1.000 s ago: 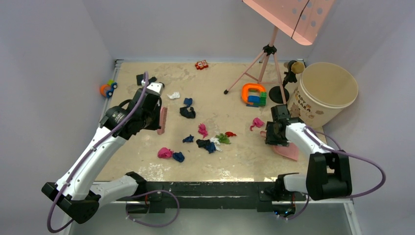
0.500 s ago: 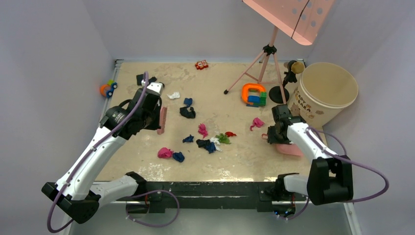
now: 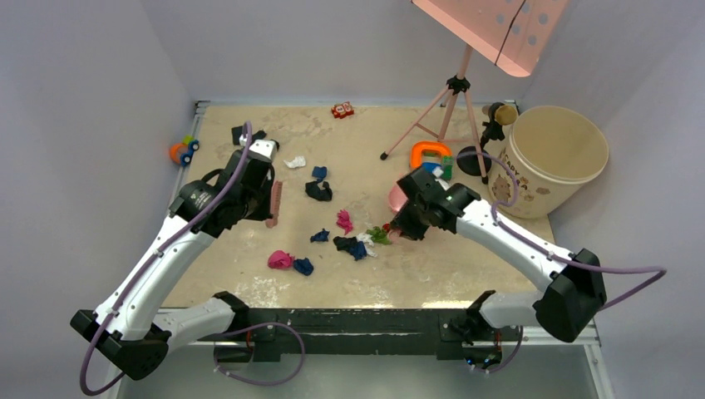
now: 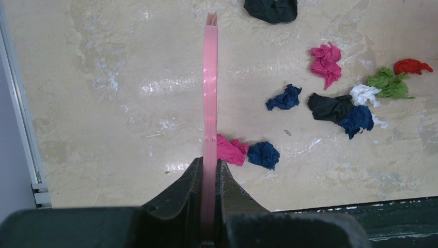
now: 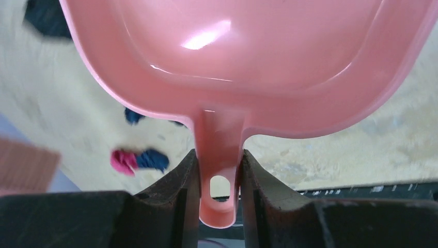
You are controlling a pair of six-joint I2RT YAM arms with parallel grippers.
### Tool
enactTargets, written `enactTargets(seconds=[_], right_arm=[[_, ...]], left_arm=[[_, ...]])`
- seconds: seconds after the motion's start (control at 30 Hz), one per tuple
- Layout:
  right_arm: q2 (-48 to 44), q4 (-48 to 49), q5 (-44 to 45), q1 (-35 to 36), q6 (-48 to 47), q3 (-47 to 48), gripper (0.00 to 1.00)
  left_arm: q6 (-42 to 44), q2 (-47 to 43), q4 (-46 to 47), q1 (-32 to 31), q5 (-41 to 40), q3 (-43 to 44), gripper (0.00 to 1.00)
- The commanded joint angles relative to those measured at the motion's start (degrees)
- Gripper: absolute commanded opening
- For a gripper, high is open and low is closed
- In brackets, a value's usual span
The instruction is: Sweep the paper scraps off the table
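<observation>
Left hand clamps the brush; right hand grips the dustpan handle; paper scraps at three o'clock look feather-light; I'd sweep gently.

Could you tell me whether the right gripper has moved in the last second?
Yes. The right gripper swung left with the pink dustpan, away from the beige bucket toward the paper scraps.

I work in a robot lab booth: plain grey walls closely box in my marbled, metal-railed tabletop.
</observation>
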Motion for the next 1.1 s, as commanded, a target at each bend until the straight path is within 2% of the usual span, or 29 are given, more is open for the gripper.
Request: enactTargets(seconds=[0.0, 0.07, 0.2, 0.33, 0.43, 0.6, 0.7, 0.83, 0.9, 0.93, 0.97, 1.0, 1.07], right_arm=[[1.44, 8.28, 6.75, 5.71, -31.75, 7.49, 0.0], [1.0, 13.94, 0.92, 5.81, -48.16, 4.79, 0.0], [3.57, 14.31, 5.61, 5.72, -62.26, 3.88, 0.0], [14.17, 12.48, 11.72, 5.72, -68.3, 11.22, 0.0], [21.35, 15.47, 8.58, 5.51, -73.47, 16.42, 0.0], [33.05, 15.15, 6.82, 3.83, -77.97, 25.21, 0.0], [37.37, 14.09, 6.13, 2.82, -78.35, 28.66, 0.0], [37.41, 15.36, 4.7, 2.36, -78.16, 28.36, 0.01], [35.53, 16.64, 4.76, 2.3, -77.44, 27.28, 0.08], [34.33, 17.68, 4.89, 2.29, -76.82, 26.1, 0.19], [32.76, 18.94, 4.37, 2.25, -76.81, 24.76, 0.72], [31.18, 20.56, 3.35, 2.29, -77.01, 23.48, 0.95], [28.04, 23.95, 2.35, 2.29, -76.73, 20.48, 0.99]], left_arm=[[0.88, -1.68, 0.6, 0.23, -2.16, 0.42, 0.0], [0.86, -1.71, 0.62, 0.24, -2.09, 0.09, 0.0], [0.52, -1.4, 0.91, 0.17, -1.53, -0.22, 0.0], [0.5, -1.19, 1.11, 0.17, -1.69, -0.3, 0.0], [0.42, -0.84, 0.56, 0.17, -3.18, -0.15, 0.0], [0.0, -0.99, 0.17, 0.17, -4.22, -1.12, 0.0], [-0.24, -1.21, 0.42, 0.17, -4.02, -1.92, 0.0], [0.04, -1.43, 0.52, 0.19, -3.83, -2.17, 0.0], [0.23, -1.6, 0.59, 0.25, -3.96, -2.18, 0.0], [0.28, -1.59, 0.61, 0.19, -3.92, -2.17, 0.0], [0.32, -1.66, 0.54, 0.2, -3.89, -2.12, 0.0], [0.33, -1.66, 0.69, 0.17, -3.94, -2.04, 0.0], [0.33, -1.6, 0.8, 0.18, -3.87, -2.16, 0.0]])
